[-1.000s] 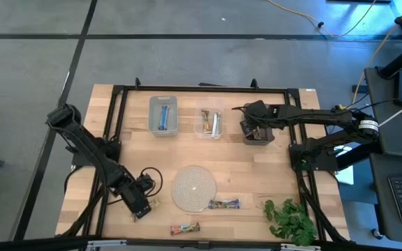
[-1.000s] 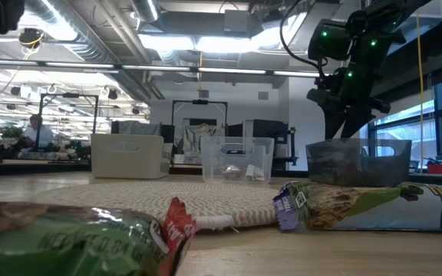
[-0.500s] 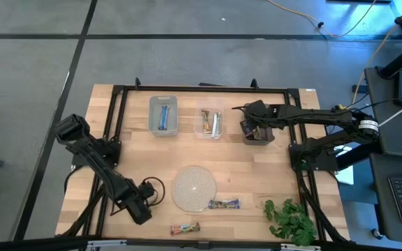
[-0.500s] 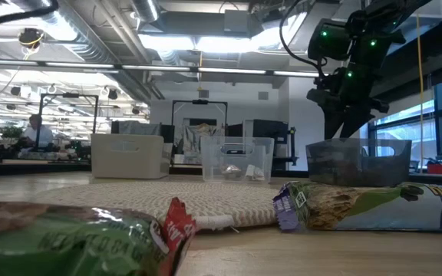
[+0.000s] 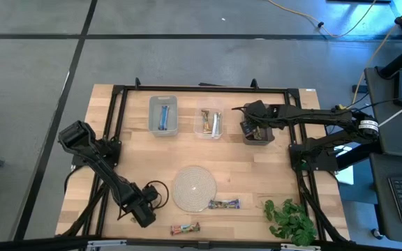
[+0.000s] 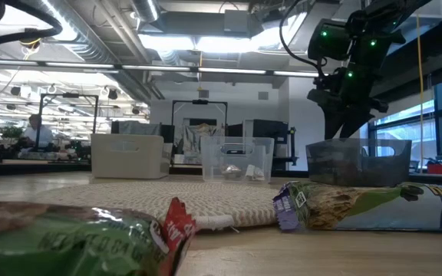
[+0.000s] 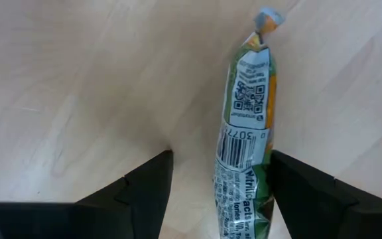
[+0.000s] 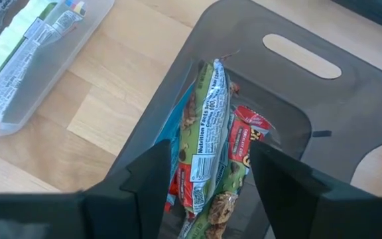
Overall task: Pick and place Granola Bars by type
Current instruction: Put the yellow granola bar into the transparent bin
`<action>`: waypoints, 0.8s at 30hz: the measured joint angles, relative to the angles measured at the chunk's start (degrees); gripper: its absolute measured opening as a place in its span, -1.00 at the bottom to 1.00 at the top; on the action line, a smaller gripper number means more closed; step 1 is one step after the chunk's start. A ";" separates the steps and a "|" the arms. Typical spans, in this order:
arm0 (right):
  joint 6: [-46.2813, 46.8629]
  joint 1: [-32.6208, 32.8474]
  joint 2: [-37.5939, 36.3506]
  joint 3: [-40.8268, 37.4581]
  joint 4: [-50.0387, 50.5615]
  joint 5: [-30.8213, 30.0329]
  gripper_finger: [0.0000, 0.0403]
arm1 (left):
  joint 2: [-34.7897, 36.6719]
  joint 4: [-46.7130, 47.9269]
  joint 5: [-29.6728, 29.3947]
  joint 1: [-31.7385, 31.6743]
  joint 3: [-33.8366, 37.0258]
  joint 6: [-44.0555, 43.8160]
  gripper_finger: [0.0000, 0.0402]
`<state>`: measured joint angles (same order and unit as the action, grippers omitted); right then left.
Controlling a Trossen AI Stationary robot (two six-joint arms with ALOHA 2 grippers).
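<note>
Overhead camera looks straight down; low camera looks level across the table (image 5: pixel 257 167); wrist cameras look closely downward.

You have three bins (image 5: pixel 163 116) along the tabletop's far edge, three loose bars (image 5: pixel 223 204) near its front edge, one woven mat (image 5: pixel 194 187), and one plant sprig (image 5: pixel 289 219).

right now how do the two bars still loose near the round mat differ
The bar beside the mat lies close against the woven mat's rim; the bar near the front edge lies apart from it, on bare wood. The first has a blue-purple end and a greenish body; the second looks reddish-brown. The left gripper is much closer to the second. Both lie flat, outside the bins, roughly crosswise on the table.
</note>
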<state>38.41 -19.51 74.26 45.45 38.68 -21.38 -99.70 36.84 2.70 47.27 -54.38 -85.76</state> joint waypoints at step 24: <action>-6.00 0.04 0.00 0.04 -4.58 -1.31 0.03 | 2.84 2.07 -3.05 -1.03 0.49 0.75 -0.61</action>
<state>32.41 -19.46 74.26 45.50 34.09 -22.69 -96.85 38.91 -0.35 46.24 -53.89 -85.01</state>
